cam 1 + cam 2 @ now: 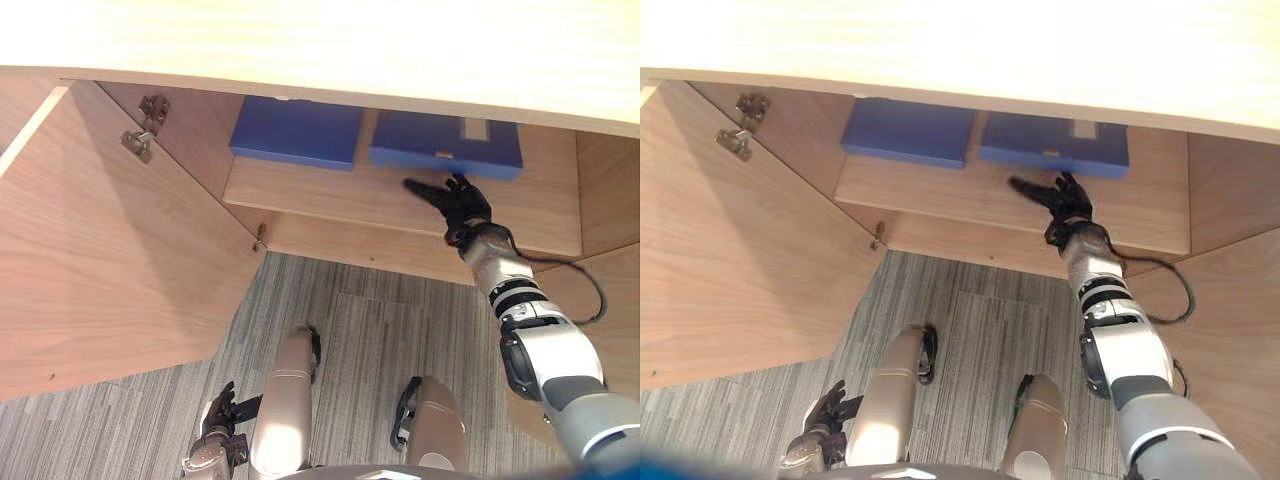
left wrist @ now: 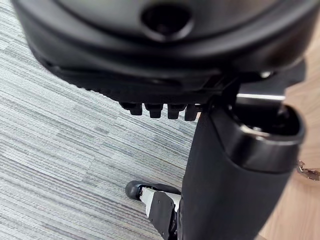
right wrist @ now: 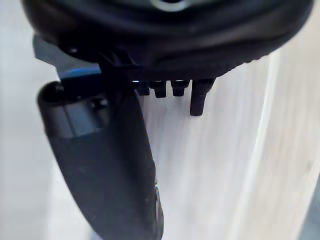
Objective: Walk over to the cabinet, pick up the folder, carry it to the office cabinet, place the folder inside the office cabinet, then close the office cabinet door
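Your right hand (image 1: 462, 205) is open, fingers straight and holding nothing, over the shelf (image 1: 330, 195) just beside the front edge of the blue folder (image 1: 445, 145), which lies flat next to a second folder (image 1: 297, 132), while your left hand (image 1: 215, 428) hangs relaxed near the floor.

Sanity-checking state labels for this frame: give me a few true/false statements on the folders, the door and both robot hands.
1. The left blue folder and the right blue folder lie side by side on the cabinet shelf. True.
2. The right robot hand is curled round a folder. False: its fingers are straight, it reaches over the shelf just in front of the right blue folder, and it holds nothing.
3. The cabinet door is shut. False: it stands wide open on the robot's left.
4. The left robot hand hangs low over the carpet, holding nothing. True.
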You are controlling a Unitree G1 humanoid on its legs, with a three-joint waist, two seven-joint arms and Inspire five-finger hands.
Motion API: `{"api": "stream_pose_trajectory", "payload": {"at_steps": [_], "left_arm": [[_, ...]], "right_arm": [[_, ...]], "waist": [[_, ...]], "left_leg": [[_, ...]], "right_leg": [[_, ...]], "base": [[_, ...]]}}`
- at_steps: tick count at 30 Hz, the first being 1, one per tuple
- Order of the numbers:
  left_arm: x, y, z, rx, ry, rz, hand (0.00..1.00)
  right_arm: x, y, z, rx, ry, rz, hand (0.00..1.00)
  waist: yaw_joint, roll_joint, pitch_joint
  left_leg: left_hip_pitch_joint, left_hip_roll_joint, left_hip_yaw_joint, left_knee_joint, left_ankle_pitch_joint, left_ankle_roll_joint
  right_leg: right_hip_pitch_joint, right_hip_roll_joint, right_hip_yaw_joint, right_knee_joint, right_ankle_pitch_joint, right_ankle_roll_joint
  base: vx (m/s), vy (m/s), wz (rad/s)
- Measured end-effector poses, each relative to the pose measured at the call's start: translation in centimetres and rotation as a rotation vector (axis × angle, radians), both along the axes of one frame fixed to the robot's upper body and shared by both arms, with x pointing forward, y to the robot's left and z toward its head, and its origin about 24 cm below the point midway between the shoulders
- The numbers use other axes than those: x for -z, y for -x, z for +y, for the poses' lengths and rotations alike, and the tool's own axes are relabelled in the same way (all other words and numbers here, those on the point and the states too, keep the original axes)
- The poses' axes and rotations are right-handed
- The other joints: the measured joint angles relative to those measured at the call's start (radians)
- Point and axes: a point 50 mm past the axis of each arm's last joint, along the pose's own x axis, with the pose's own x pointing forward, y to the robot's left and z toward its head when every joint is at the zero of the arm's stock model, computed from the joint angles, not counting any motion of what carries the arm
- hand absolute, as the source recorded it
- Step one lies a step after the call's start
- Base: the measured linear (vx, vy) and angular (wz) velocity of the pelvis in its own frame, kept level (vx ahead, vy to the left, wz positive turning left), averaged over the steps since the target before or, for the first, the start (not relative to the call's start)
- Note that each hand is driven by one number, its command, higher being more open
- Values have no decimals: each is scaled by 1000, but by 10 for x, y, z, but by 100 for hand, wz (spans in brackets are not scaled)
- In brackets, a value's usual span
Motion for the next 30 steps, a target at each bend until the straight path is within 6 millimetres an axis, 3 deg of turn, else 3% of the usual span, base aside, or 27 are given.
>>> {"api": "stream_pose_trajectory", "payload": {"at_steps": [3, 8, 10, 23, 26, 30], "left_arm": [[-1, -1, -1, 3, -25, -6, 100], [-1, 0, 3, 8, -43, -5, 100], [-2, -1, 6, 12, -54, -4, 100], [-2, 3, 16, 54, -92, 34, 100], [-1, 5, 18, 65, -101, 50, 100], [-1, 12, 35, 62, -140, 81, 100]], "right_arm": [[6, 3, 11, -73, 386, 9, 100], [26, 13, 24, -183, 635, 43, 100], [45, 21, 36, -267, 733, 83, 100], [75, 42, 56, -478, 880, 168, 100], [82, 50, 64, -558, 884, 192, 100], [105, 71, 84, -750, 904, 246, 100]], "waist": [[2, -6, 0], [0, -28, 4], [-2, -39, 4], [-7, -97, -3], [-12, -101, -4], [-7, -110, -11]], "left_leg": [[0, -4, 1, -3, 0, 0], [6, -12, 6, -9, 0, 1], [11, -13, 7, -21, 3, 3], [127, -9, 53, -175, 54, 5], [188, 6, 67, -266, 93, -8], [292, 77, 90, -384, 141, -31]], "right_leg": [[0, -4, -1, -2, 0, 1], [5, -14, 0, -6, 4, 5], [12, -13, -2, -23, 14, 7], [108, 6, 1, -209, 112, 5], [164, 35, -1, -321, 172, -1], [294, 143, 24, -595, 315, -28]], "base": [[0, 2, 1], [-2, 2, 1], [-34, 24, -1], [-4, 17, -8], [31, -25, -21], [38, -39, -50]]}}
